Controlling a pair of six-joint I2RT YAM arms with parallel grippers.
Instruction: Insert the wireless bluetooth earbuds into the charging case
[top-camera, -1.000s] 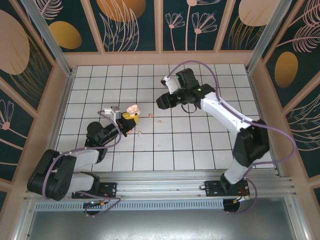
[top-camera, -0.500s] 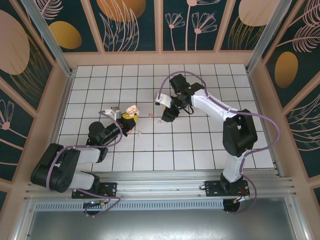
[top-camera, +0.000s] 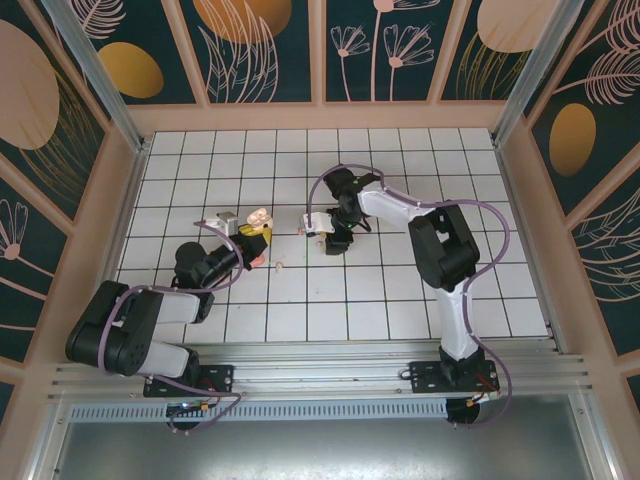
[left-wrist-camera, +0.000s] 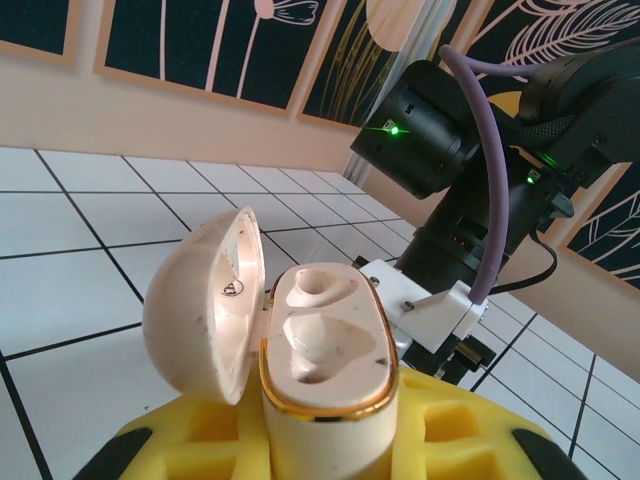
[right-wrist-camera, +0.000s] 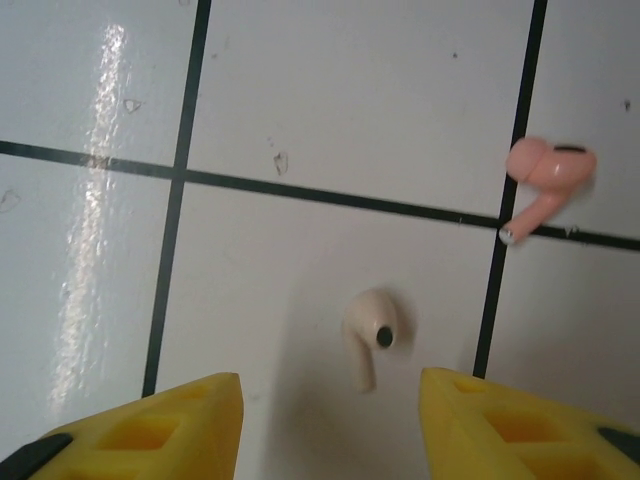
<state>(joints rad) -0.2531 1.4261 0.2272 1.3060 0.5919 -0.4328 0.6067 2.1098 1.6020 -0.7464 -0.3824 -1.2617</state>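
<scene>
right wrist view puts us at the pick-up step: the right gripper (right-wrist-camera: 330, 420) hangs over the tiled table (right-wrist-camera: 330, 110) with its yellow pads (right-wrist-camera: 150, 425) released and apart; a pale earbud (right-wrist-camera: 370, 335) lies on a tile between them, touching neither; a pinker earbud (right-wrist-camera: 545, 175) lies further off on a grout line, apart from the first; we judge that nothing has gone into the case yet.

in the left wrist view the left gripper (left-wrist-camera: 330, 455) is clenched on the charging case (left-wrist-camera: 325, 400), holding it upright off the table; the lid (left-wrist-camera: 205, 300) stands swung open to one side; both sockets (left-wrist-camera: 320, 335) look empty.

from the top external view the right arm reaches across from its base, elbow folded, wrist turned down at the tiles near the table's middle; the left arm lies low and bent, its gripper offering the case towards the right one, the two near but apart.

next, we think, the right gripper should drop straight down, close on the pale earbud without flicking it away, then carry it stem-first to the matching socket; the piece is tiny and smooth, so a slip seems likely.
</scene>
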